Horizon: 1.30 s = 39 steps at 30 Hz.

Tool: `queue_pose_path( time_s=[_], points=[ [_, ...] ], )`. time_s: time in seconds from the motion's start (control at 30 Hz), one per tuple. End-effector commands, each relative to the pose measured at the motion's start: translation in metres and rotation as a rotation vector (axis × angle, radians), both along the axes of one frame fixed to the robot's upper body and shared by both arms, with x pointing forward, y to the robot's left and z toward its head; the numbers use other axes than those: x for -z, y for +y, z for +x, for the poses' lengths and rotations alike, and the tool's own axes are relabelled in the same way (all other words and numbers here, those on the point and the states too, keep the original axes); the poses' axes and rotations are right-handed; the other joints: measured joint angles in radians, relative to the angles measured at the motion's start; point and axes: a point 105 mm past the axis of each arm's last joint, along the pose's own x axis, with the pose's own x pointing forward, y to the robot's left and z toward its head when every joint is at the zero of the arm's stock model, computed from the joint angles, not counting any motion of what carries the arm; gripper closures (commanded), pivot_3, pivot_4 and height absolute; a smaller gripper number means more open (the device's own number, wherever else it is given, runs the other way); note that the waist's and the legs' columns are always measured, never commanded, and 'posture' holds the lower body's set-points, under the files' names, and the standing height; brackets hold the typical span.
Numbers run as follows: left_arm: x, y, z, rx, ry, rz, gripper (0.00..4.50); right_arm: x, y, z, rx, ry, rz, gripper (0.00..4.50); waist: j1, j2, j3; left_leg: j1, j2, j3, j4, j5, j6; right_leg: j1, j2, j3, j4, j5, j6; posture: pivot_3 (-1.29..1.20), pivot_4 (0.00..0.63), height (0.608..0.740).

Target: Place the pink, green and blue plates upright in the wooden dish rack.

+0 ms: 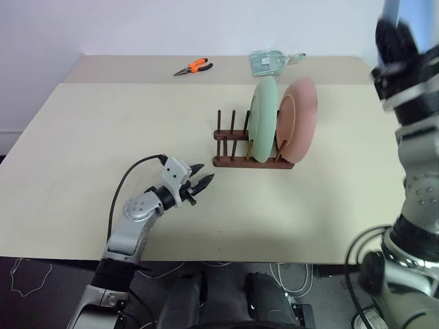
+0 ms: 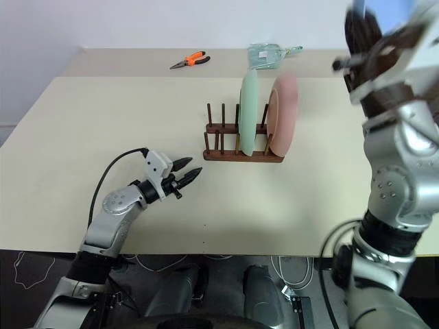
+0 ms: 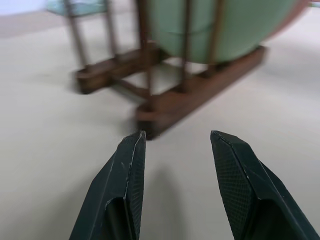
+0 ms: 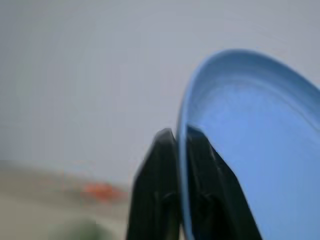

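The wooden dish rack stands mid-table with the green plate and the pink plate upright in its right-hand slots. My right gripper is raised high at the right, shut on the rim of the blue plate, whose edge shows at the top right of the head view. My left gripper hovers low over the table to the left and in front of the rack, open and empty, pointing toward the rack's near end.
Orange-handled pliers and a clear plastic packet lie at the far edge of the beige table. The rack's left slots are free.
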Motion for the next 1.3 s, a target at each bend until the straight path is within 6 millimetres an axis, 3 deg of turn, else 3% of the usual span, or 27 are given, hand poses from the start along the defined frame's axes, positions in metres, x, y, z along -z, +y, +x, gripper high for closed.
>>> queue_pose_path(
  time_s=[0.03,0.17,0.23,0.4,0.6,1.03,1.13,1.3],
  points=[
    [-0.01,0.011,0.003,-0.042,-0.06,0.007,2.4,-0.024,0.041,-0.039,-0.423,-0.075,0.122,4.48,-0.001,0.0,0.0,0.0,0.0,0.0,0.0,0.0,0.0,0.0,-0.001,0.0,0.0,0.0,0.0,0.0,0.15,0.738],
    [-0.003,0.023,0.003,-0.073,-0.051,0.032,2.4,-0.026,0.086,-0.062,-0.806,-0.011,0.246,4.48,-0.01,0.001,0.0,0.0,-0.001,0.0,0.0,0.0,0.0,-0.001,-0.004,0.001,0.0,0.0,-0.001,0.0,0.15,0.738],
    [-0.002,0.025,0.003,-0.08,-0.05,0.036,2.4,-0.018,0.1,-0.061,-0.893,0.06,0.287,4.48,-0.013,0.001,0.0,0.0,0.0,0.0,-0.001,0.0,0.0,-0.002,-0.003,0.002,0.002,0.0,-0.001,0.0,0.15,0.738],
    [-0.003,0.028,0.002,-0.093,-0.054,0.029,2.4,0.021,0.131,-0.022,-0.916,0.367,0.411,4.48,-0.011,0.0,-0.001,0.0,0.0,0.001,0.0,0.0,0.0,-0.002,-0.004,0.002,0.002,0.0,-0.002,0.0,0.15,0.738],
    [0.0,0.043,0.003,-0.164,-0.071,0.042,2.4,0.058,0.145,0.023,-0.773,0.587,0.513,4.48,-0.01,0.001,0.0,-0.001,0.0,0.001,-0.001,0.0,0.0,-0.004,-0.003,0.002,0.003,0.0,-0.001,0.0,0.15,0.738],
    [0.002,0.042,0.0,-0.159,-0.066,0.043,2.4,0.079,0.145,0.049,-0.623,0.662,0.546,4.48,-0.013,0.001,0.0,-0.001,0.0,0.004,-0.001,0.001,-0.001,-0.01,-0.001,0.004,0.011,0.0,-0.001,0.0,0.15,0.738],
    [0.001,0.039,0.001,-0.151,-0.068,0.042,2.4,0.081,0.145,0.058,-0.587,0.666,0.504,3.44,-0.013,0.001,0.0,-0.001,0.0,0.004,-0.001,0.001,-0.002,-0.01,0.0,0.004,0.011,0.0,-0.001,0.0,0.15,0.738],
    [0.0,0.038,0.001,-0.147,-0.068,0.04,2.4,0.079,0.145,0.065,-0.508,0.63,0.364,0.85,-0.012,0.001,0.0,-0.002,0.0,0.005,-0.001,0.001,-0.002,-0.011,0.0,0.004,0.011,0.0,-0.001,0.0,0.15,0.738]
  ],
)
